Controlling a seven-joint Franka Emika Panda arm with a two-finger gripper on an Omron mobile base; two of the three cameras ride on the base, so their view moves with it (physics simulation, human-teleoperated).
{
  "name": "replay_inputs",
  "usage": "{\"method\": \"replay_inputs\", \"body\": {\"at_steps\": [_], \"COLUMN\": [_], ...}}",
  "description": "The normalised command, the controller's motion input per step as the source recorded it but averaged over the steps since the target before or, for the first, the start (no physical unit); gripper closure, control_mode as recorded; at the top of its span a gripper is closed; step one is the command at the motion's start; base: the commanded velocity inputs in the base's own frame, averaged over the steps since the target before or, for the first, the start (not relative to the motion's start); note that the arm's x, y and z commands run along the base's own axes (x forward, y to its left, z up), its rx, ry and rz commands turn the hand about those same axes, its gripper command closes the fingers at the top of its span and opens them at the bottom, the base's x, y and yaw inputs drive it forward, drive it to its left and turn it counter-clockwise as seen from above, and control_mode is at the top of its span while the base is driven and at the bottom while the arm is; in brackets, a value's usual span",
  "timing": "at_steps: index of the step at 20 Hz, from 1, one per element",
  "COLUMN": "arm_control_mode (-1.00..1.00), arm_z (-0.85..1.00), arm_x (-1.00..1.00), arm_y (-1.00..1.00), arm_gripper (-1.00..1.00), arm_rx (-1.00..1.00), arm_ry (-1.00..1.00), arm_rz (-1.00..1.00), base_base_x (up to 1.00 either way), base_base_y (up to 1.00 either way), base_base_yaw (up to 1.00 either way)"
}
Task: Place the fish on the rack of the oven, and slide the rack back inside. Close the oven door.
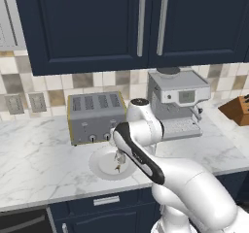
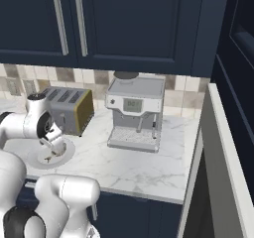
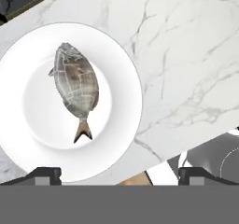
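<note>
The fish (image 3: pixel 77 85), small and grey-silver with brownish tints, lies on a white plate (image 3: pixel 126 78) on the marble counter, tail toward the fingertips. My gripper (image 3: pixel 120 174) hangs open above the plate, and the fish sits left of the gap's middle. In the left base view the gripper (image 1: pixel 118 160) points down over the plate (image 1: pixel 101 168), in front of the toaster; the fish (image 1: pixel 117 168) peeks out under it. The right base view has the gripper (image 2: pixel 52 146) above the plate (image 2: pixel 67 153). Nothing is between the fingers. The oven, its door and the rack are out of view.
A silver four-slot toaster (image 1: pixel 95 116) stands right behind the plate. A steel coffee machine (image 1: pixel 176 103) is to its right, and a wooden knife block (image 1: pixel 237 109) at the far right. Blue wall cabinets (image 1: pixel 141 23) hang overhead. A tall dark unit (image 2: pixel 233 58) bounds the counter's right end.
</note>
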Motion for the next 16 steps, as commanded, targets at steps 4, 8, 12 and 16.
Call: {"method": "replay_inputs", "body": {"at_steps": [4, 8, 12, 16], "arm_control_mode": [-1.0, -1.0, -1.0, -1.0], "arm_z": [-0.57, -0.35, -0.19, -0.24], "arm_x": [0.0, 0.18, 0.26, 0.28], "arm_y": [0.41, 0.16, 0.0, 0.0], "arm_gripper": [-1.0, -1.0, -1.0, -1.0], "arm_rx": [0.0, 0.0, 0.0, 0.0], "arm_ry": [0.09, 0.08, 0.0, 0.0], "arm_rz": [0.0, 0.03, 0.02, 0.0], "base_base_x": [0.0, 0.0, 0.0, 0.0], "base_base_y": [0.0, 0.0, 0.0, 0.0], "base_base_yaw": [0.0, 0.0, 0.0, 0.0]}}
